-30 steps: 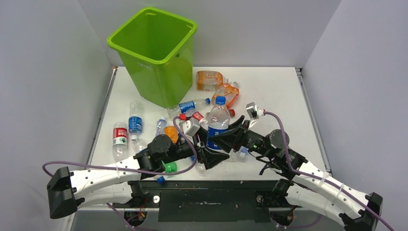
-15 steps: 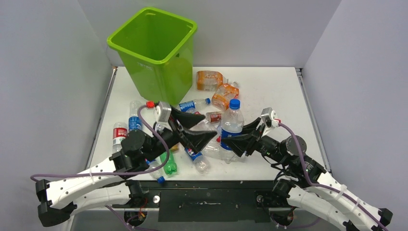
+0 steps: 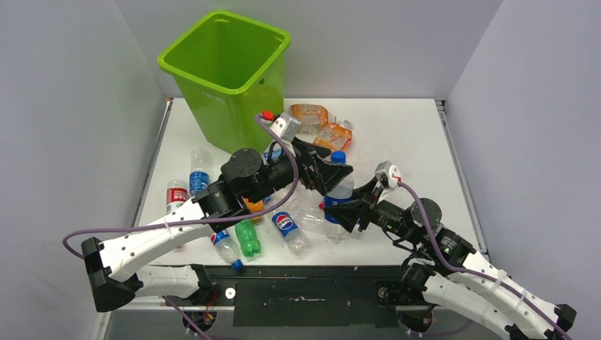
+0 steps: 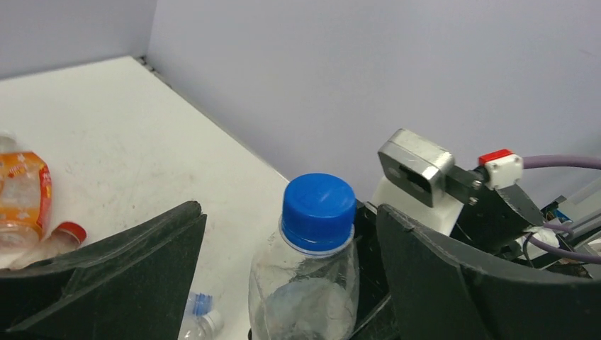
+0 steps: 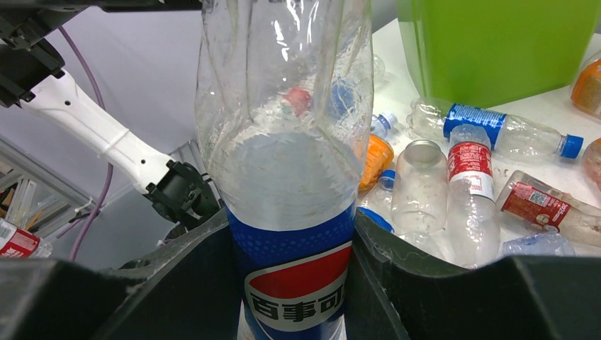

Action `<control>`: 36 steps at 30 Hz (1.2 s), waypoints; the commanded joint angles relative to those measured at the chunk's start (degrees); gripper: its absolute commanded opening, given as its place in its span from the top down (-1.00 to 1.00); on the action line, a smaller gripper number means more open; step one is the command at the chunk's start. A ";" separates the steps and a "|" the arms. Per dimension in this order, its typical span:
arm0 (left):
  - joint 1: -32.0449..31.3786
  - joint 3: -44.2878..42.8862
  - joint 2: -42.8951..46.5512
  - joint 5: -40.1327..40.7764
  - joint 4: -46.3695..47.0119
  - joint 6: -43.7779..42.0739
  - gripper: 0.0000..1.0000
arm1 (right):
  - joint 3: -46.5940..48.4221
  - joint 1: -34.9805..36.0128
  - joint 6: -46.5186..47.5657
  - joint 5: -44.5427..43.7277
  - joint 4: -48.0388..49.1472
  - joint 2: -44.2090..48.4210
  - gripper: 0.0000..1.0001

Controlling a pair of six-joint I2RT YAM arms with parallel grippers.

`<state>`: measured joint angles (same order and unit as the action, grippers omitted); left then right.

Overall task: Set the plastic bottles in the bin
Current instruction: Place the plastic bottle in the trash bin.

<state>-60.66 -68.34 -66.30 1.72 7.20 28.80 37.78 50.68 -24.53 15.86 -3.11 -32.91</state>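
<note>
My right gripper (image 3: 342,210) is shut on a clear plastic bottle (image 3: 339,185) with a blue cap and a blue and red label, and holds it upright above the table. In the right wrist view the bottle (image 5: 283,142) fills the space between the fingers of that gripper (image 5: 290,244). My left gripper (image 3: 330,170) is open, and its fingers stand either side of the bottle's cap (image 4: 319,204) with gaps on both sides. The lime-green bin (image 3: 227,71) stands at the far left. Several other bottles lie on the table, among them a green one (image 3: 248,238) and two orange ones (image 3: 320,126).
Loose bottles lie near the left edge (image 3: 199,174) and beside the bin's base (image 5: 507,131). One uncapped clear bottle (image 5: 417,185) lies in the pile under my right gripper. Grey walls close in the table (image 3: 397,120) on three sides.
My left gripper has opened wide, risen from the near pile and swung toward the far side to straddle the bottle's cap. My right gripper has kept its grip and shifted slightly right with the bottle.
</note>
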 commanded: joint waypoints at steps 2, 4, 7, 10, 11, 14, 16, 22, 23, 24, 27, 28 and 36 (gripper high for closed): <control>2.78 -4.37 -1.74 -5.10 -2.50 4.42 -0.62 | 0.63 0.26 1.22 0.02 2.65 -0.66 0.33; 3.68 -3.99 -1.96 -6.78 -1.25 5.41 -0.48 | 0.58 0.30 1.49 0.01 2.60 -0.68 0.33; 4.12 -3.81 -2.09 -8.41 -0.04 5.69 -0.32 | 0.38 0.30 1.83 -0.29 2.61 -0.60 0.34; 4.37 -3.87 -2.36 -9.14 0.18 5.36 -0.08 | 0.28 0.30 2.07 -0.34 2.61 -0.68 0.34; 4.41 -3.85 -2.43 -9.31 0.25 5.37 0.00 | 0.28 0.29 2.11 -0.31 2.60 -0.82 0.34; 4.44 -3.36 -2.58 -10.23 1.29 4.92 0.34 | 0.28 0.30 2.34 -0.39 2.61 -1.08 0.33; 4.49 -3.07 -2.53 -10.88 1.97 4.30 0.68 | 0.39 0.28 2.45 -0.66 2.57 -1.27 0.27; 5.38 -3.68 -1.44 -10.51 1.13 1.59 1.00 | 2.45 0.30 1.22 -2.81 -0.38 -0.82 -0.82; 5.83 -4.27 -0.93 -10.16 0.57 0.82 1.00 | 3.56 0.30 1.12 -2.97 -1.08 -0.58 -0.80; 6.58 -4.86 -0.41 -9.89 -0.23 -0.01 1.00 | 4.70 0.30 1.14 -3.08 -2.18 -0.37 -0.79; 10.13 -8.54 1.50 -9.51 -2.85 -2.51 1.00 | 8.19 0.30 1.63 -3.72 -5.76 0.84 -0.79; 11.68 -9.82 2.14 -9.45 -3.67 -4.09 1.00 | 9.18 0.30 1.95 -4.36 -6.68 1.42 -0.79; 18.04 -14.87 7.36 7.24 5.15 -25.18 1.00 | 6.85 0.26 0.42 -19.32 -9.03 9.56 -0.79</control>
<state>-43.51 -81.10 -63.18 -1.69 0.89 17.72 46.44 50.68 -23.14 6.72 -11.88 -26.28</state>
